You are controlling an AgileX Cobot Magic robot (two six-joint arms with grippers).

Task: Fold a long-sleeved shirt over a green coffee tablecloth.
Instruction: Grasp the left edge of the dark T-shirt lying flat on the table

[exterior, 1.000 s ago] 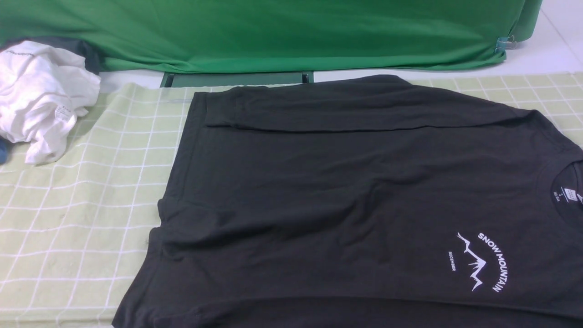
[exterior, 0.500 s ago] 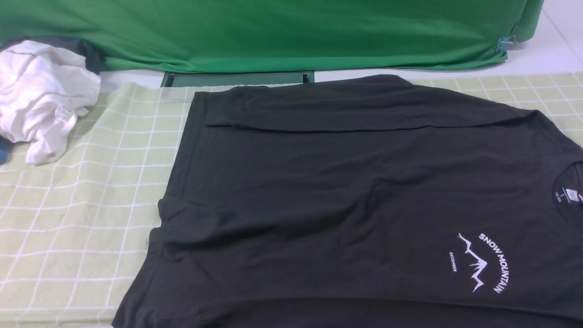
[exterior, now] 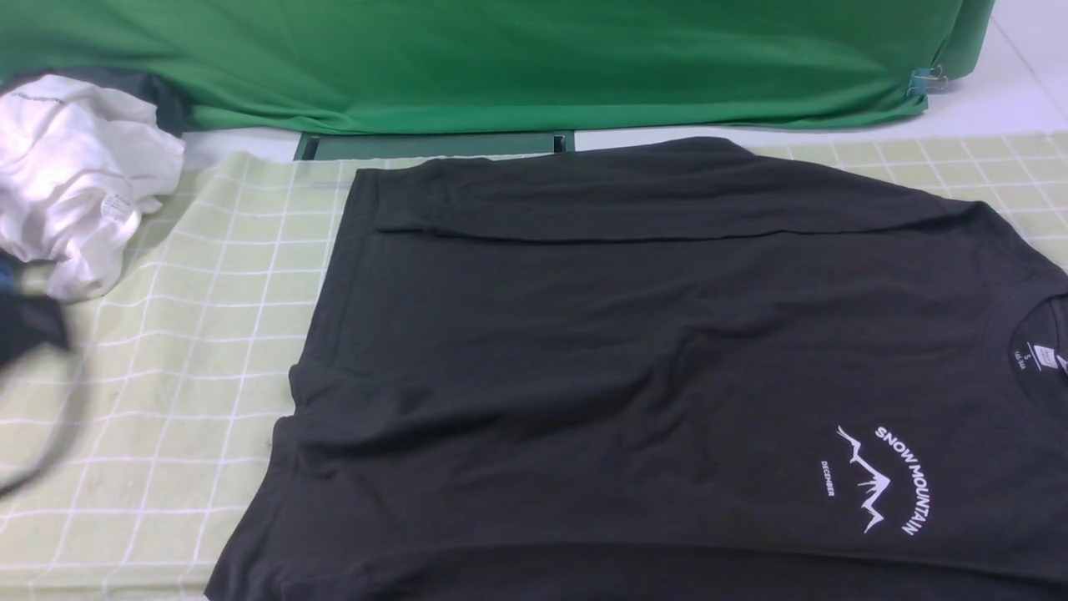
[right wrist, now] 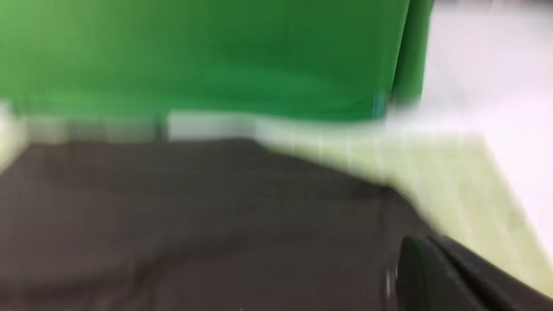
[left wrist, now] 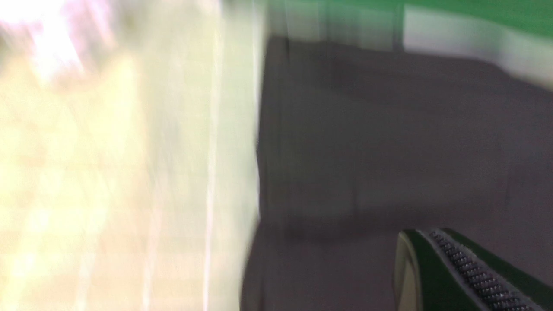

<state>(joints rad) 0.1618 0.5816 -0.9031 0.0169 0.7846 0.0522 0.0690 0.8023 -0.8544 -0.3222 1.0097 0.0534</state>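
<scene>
Where the green coffee tablecloth (exterior: 150,401) spreads past both side edges of the front view, the long-sleeved shirt (exterior: 626,359) lies flat on it, chest up, with the collar toward the robot's right. The frame cuts off its near hem and its collar side. A long fold, seemingly a sleeve, crosses the shirt's far side. Bright green fabric (exterior: 501,58) hangs behind, and a crumpled white garment (exterior: 75,175) sits at the far left. A dark smear (exterior: 29,330) at the left edge is too blurred to identify. Both wrist views are badly blurred. The left gripper (left wrist: 421,242) shows against the shirt, jaws pressed together on nothing. The right gripper (right wrist: 425,255) has its jaws closed and is likewise empty. The white logo (exterior: 884,480) reads "SNOW MOUNTAIN". The neck label (exterior: 1039,355) is too small to read.
</scene>
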